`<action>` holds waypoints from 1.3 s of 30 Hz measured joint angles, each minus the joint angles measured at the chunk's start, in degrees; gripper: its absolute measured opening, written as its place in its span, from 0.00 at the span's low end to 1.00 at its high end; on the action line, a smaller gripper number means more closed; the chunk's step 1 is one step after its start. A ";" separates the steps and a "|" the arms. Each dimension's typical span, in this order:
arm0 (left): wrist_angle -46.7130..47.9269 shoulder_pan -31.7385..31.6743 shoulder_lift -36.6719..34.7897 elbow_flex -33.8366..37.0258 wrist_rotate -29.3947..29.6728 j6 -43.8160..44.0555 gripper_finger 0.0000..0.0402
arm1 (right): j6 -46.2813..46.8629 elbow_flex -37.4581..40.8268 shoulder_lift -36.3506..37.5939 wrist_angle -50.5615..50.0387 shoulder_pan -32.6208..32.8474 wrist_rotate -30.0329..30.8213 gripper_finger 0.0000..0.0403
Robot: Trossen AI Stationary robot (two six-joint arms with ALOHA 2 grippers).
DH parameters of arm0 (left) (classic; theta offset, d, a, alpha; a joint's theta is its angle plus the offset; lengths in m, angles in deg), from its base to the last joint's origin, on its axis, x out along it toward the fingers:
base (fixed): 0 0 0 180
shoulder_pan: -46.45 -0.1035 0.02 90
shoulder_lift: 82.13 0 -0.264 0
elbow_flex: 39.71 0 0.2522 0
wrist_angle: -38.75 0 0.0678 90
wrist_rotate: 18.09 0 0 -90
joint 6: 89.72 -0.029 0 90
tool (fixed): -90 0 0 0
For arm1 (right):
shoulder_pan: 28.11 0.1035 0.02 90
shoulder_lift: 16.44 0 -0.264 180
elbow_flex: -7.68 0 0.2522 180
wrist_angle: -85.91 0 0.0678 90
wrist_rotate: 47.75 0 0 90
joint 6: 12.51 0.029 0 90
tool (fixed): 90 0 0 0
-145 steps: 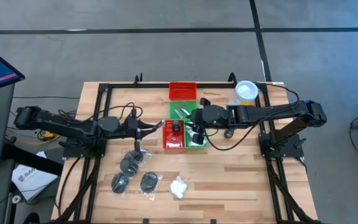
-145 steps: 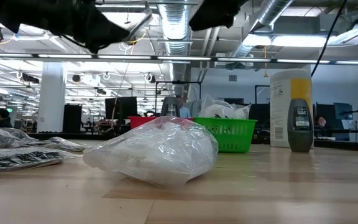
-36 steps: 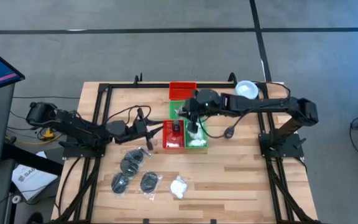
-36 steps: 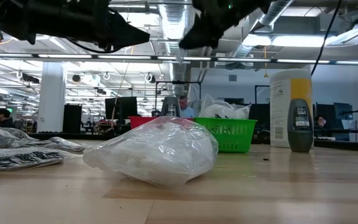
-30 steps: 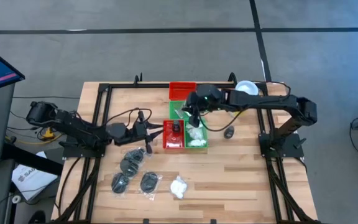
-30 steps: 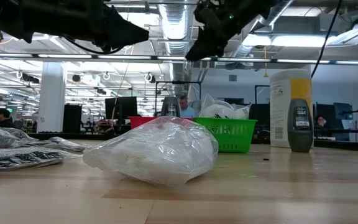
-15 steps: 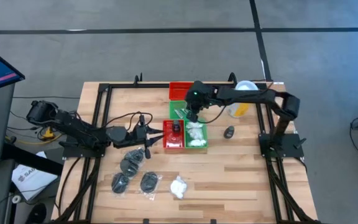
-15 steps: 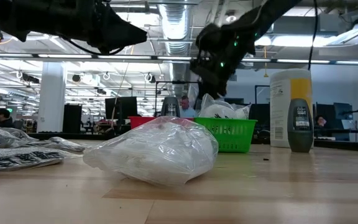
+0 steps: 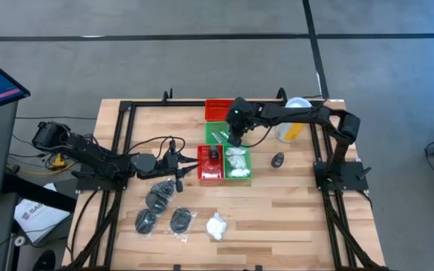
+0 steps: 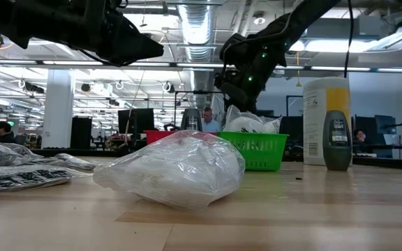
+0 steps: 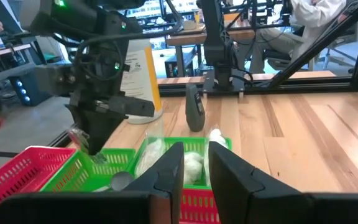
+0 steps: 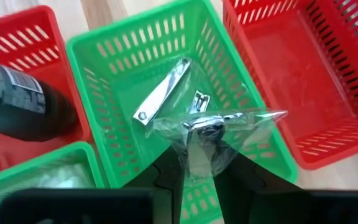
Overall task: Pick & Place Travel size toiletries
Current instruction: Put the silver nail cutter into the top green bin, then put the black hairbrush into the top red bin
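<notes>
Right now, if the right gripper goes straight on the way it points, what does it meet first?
The right gripper, holding a clear packet, points down into the green tray. It would probably first meet the nail clipper lying there, or the tray floor beside it; depth is unclear.

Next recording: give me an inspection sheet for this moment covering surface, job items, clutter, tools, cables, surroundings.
Surface: wooden table, dark frame rails along its edges.
Job items: packets of dark discs and a white puff packet lie loose on the table; a nail clipper sits in the green tray; white puffs fill the nearer green tray.
Clutter: yellow canister; small dark bottle on the table.
Tools: right tool over the green tray, holding a clear packet; left tool beside the red tray, nothing seen between its fingers.
Cables: black leads trail along both arms.
Surroundings: person seated at desks beyond the table.
</notes>
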 joint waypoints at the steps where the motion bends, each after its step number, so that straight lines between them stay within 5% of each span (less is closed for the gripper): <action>1: 0.01 0.00 0.00 0.00 0.01 0.00 0.16 | -0.06 0.00 -0.37 0.18 0.06 0.00 0.17; 12: 2.49 0.19 0.00 0.00 0.00 2.99 0.18 | -0.17 0.04 -1.14 2.55 0.04 0.04 0.22; 21: 7.83 0.20 0.00 0.00 -0.30 6.25 0.18 | -0.40 0.04 -1.14 2.76 0.78 0.16 0.42; 30: 17.59 0.20 0.00 -0.02 -9.15 10.14 0.18 | -1.27 0.07 1.89 5.31 2.63 0.04 0.54; 39: 29.17 0.20 0.00 -0.02 -13.43 16.20 0.27 | -1.51 0.04 6.90 5.99 6.19 0.02 0.55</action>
